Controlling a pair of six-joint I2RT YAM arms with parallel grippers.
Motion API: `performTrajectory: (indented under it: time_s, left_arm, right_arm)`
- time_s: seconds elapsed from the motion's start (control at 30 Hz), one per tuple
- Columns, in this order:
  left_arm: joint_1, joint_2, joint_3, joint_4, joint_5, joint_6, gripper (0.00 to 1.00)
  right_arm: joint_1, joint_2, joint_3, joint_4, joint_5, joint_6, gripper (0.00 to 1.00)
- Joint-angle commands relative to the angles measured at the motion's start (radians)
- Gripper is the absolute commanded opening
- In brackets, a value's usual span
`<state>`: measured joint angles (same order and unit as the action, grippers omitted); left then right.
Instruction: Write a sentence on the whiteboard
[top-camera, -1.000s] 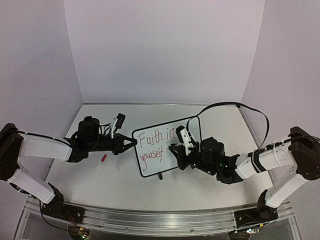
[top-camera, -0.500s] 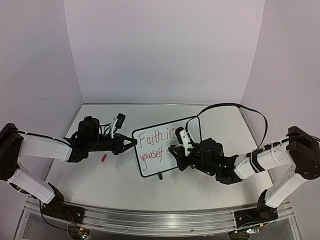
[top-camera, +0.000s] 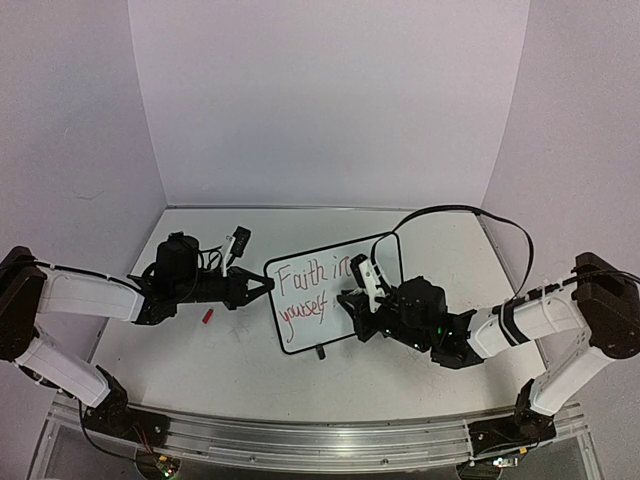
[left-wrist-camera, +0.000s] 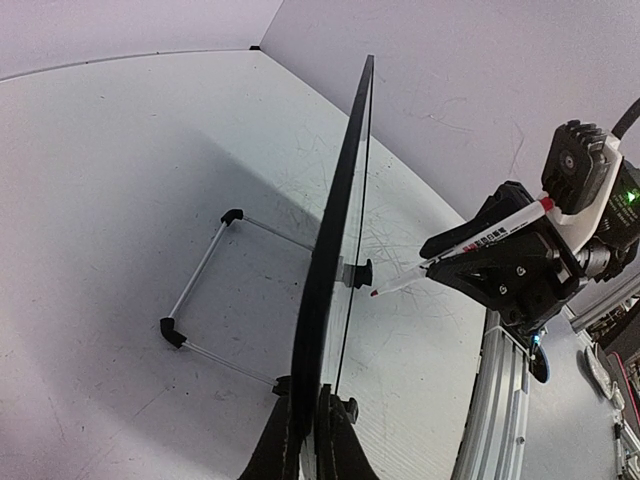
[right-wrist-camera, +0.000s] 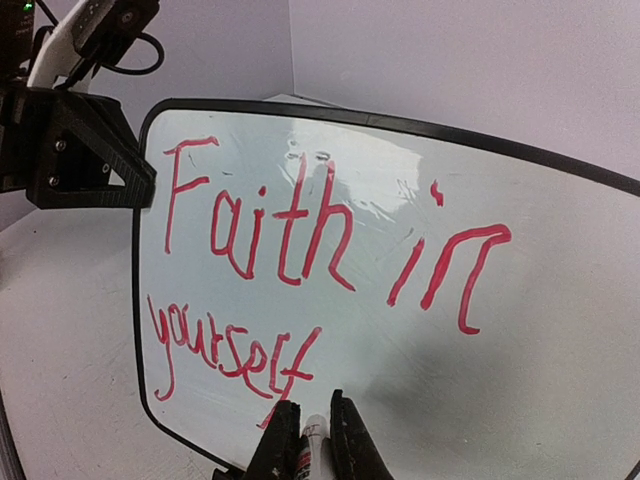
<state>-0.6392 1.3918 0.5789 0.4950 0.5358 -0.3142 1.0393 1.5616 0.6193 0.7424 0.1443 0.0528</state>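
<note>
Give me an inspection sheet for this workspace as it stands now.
Surface: grey tabletop, heavily scratched.
Job's things: black-framed white whiteboard upright on wire stand, red writing "Faith in yourself"; white-barrelled red marker.
Clutter: small red piece, likely a marker cap, left of the board.
Hands: left hand shut on the whiteboard's edge; right hand shut on the marker.
Cables: black cable looping above the right arm.
Surroundings: plain pale walls.

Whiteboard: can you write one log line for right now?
whiteboard: standing, red "Faith in yourself" | left jaws: shut on its edge | right jaws: shut on marker, tip near board
</note>
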Motion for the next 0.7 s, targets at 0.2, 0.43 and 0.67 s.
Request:
performTrajectory:
  time_s: [0.2, 0.43, 0.67]
  left_arm:
    - [0.001, -0.005, 0.023, -0.012, -0.044, 0.028, 0.00]
    - [0.001, -0.009, 0.023, -0.013, -0.043, 0.029, 0.00]
    - [-0.001, -0.011, 0.021, -0.012, -0.042, 0.030, 0.00]
  right_arm:
    - [0.001, -0.029, -0.022, 0.056, 0.137, 0.027, 0.00]
    - [0.002, -0.018, -0.016, 0.059, 0.106, 0.010, 0.00]
    - [0.002, -0.007, -0.004, 0.078, 0.094, 0.014, 0.00]
